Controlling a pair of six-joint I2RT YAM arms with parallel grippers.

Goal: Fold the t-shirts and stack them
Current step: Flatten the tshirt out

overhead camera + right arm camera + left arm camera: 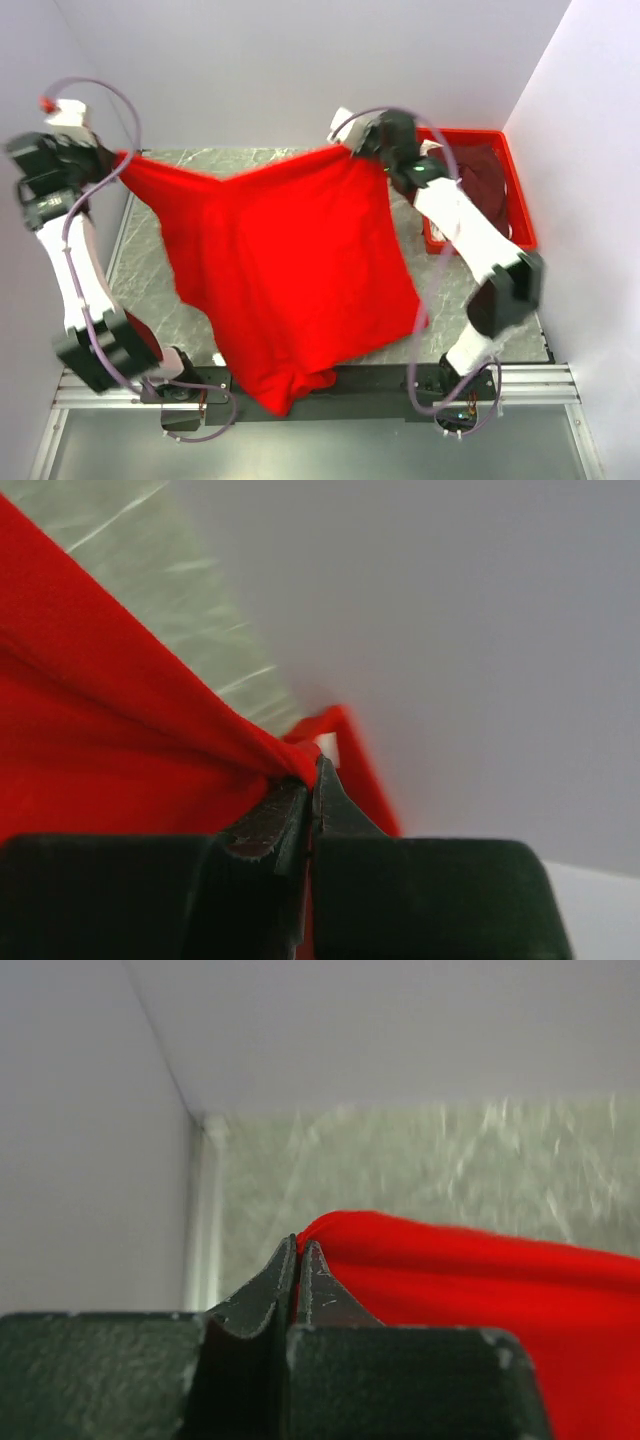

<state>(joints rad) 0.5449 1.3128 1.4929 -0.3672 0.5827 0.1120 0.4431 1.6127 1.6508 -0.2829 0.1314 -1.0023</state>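
Looking down from the top view, you see the red t-shirt (290, 270) spread as one broad sheet over the middle of the desk (150, 290), pinched at its two far corners. The left end effector (122, 160) is fully closed on the far left corner. In the left wrist view its fingertips meet with only a thin fold of red cloth between them. The right end effector (352, 148) is likewise fully closed on the far right corner, with the cloth drawn into tight creases at its tips.

**Edges.** The far edge of the shirt dips to a shallow V between the two grips. The near edge bunches and droops past the near edge of the desk onto the dark rail (370, 378) between the arm bases.

**Open room.** Bare desk shows in a strip to the left of the shirt beside the left arm, and in a narrow band along the far side.

**Far right corner.** A red tray (520, 205) sits close to the right wall, and the maroon t-shirt (482, 180) lies inside it. The right arm crosses the tray's left side.

**Labels.** A small white patch (328, 748) shows just beside the right fingertips. You cannot tell whether it is a label.

**Surface and room.** The desk is grey-green with pale marbled streaks. Plain pale walls (300, 60) close it in on the left, far and right sides.
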